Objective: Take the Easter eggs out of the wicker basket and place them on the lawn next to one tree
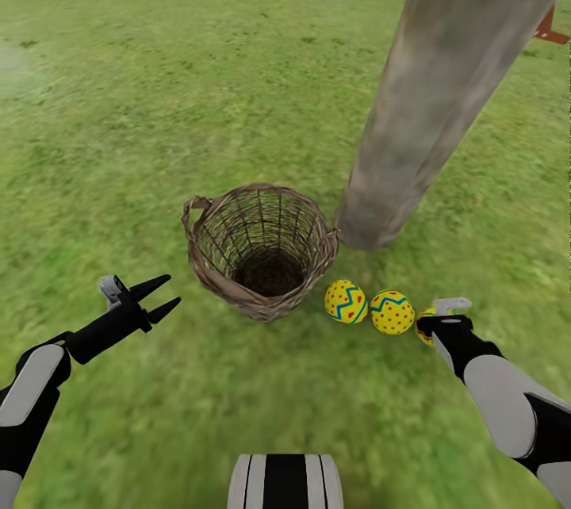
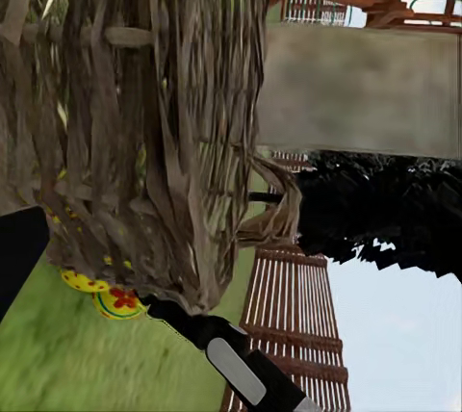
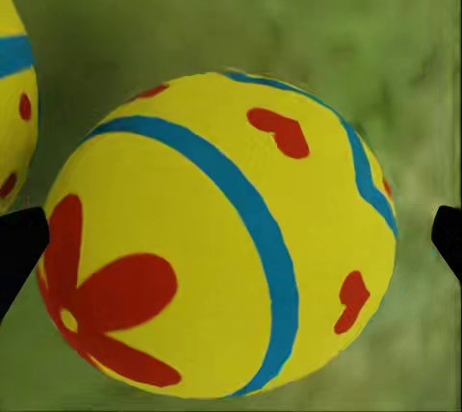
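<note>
While the wicker basket (image 1: pixel 262 251) sits on the lawn (image 1: pixel 119 112) with nothing visible inside it, its rim touches or nearly touches the foot of the leaning grey-brown tree (image 1: pixel 432 97). Two Easter eggs (image 1: pixel 346 301) (image 1: pixel 392 312) lie side by side on the grass just right of the basket, near the trunk base. A third egg (image 3: pixel 217 239), yellow with blue bands and a red flower mark, sits between the right gripper (image 1: pixel 432 324) fingers; in the right wrist view the black fingertips (image 3: pixel 19 253) flank it at each side, one touching its edge, the other just clear of it, grass below. Whether it is gripped or let go I cannot tell. Left gripper (image 1: pixel 159 299) hovers left of the basket, jaws spread, nothing in them.
</note>
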Robot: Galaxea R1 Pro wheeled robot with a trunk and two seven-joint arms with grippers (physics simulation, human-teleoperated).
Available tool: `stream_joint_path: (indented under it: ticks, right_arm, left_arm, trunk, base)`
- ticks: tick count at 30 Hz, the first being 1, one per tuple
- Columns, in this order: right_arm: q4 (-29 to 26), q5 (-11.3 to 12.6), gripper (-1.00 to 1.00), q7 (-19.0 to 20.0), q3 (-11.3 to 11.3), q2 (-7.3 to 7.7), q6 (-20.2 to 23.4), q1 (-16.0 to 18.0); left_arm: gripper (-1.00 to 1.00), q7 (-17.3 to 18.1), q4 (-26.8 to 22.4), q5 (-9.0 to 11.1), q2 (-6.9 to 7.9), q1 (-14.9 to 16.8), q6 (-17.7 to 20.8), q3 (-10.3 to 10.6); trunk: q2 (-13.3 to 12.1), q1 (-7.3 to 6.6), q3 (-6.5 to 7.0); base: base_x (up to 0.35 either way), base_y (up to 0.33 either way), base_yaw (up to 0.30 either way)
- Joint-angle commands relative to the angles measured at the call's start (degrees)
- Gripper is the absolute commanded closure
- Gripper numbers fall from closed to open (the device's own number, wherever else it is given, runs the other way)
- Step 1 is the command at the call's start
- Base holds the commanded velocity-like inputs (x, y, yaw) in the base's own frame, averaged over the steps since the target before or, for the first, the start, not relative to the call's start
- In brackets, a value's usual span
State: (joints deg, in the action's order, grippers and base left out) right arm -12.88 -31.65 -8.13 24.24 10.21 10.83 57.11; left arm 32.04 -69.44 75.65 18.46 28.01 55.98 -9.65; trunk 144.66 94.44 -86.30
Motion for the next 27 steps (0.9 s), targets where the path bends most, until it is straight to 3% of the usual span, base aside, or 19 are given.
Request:
stream_joint_path:
  ticks: [1,11,17,23,27]
  right_arm:
    - [-0.4,-0.3,-1.00,0.0,0.2,-0.02,0.3,0.0]
    - [-0.8,-0.3,-1.00,0.4,0.2,0.35,1.0,0.0]
    - [-3.7,-0.3,-1.00,12.2,0.1,2.71,9.5,0.0]
    - [-4.0,-0.2,-1.00,15.3,0.2,4.35,12.1,0.0]
    - [-4.0,-0.3,-1.00,25.7,0.0,5.91,14.6,0.0]
  left_arm:
    - [-1.00,0.2,0.0,-0.2,0.00,0.0,0.3,-0.1]
    - [-1.00,0.2,-0.1,-0.5,0.32,0.0,0.4,-0.2]
    - [-1.00,0.2,-0.1,-0.7,0.57,0.0,0.3,-0.4]
    - [-1.00,0.1,0.2,-0.5,4.63,0.0,0.3,-0.3]
    - [-1.00,0.2,3.8,-0.7,6.78,0.0,0.7,-1.7]
  trunk:
    - [0.0,-0.03,0.20]
    - [-0.1,-0.29,2.41]
    - [-0.2,-0.44,3.74]
    - [-0.3,-0.60,5.07]
    - [-0.4,-0.70,5.96]
  base:
    - [0.000,0.000,0.000]
    - [0.000,0.000,0.000]
    - [-0.032,0.000,0.000]
    - [-0.312,0.000,0.000]
    - [-0.259,0.000,0.000]
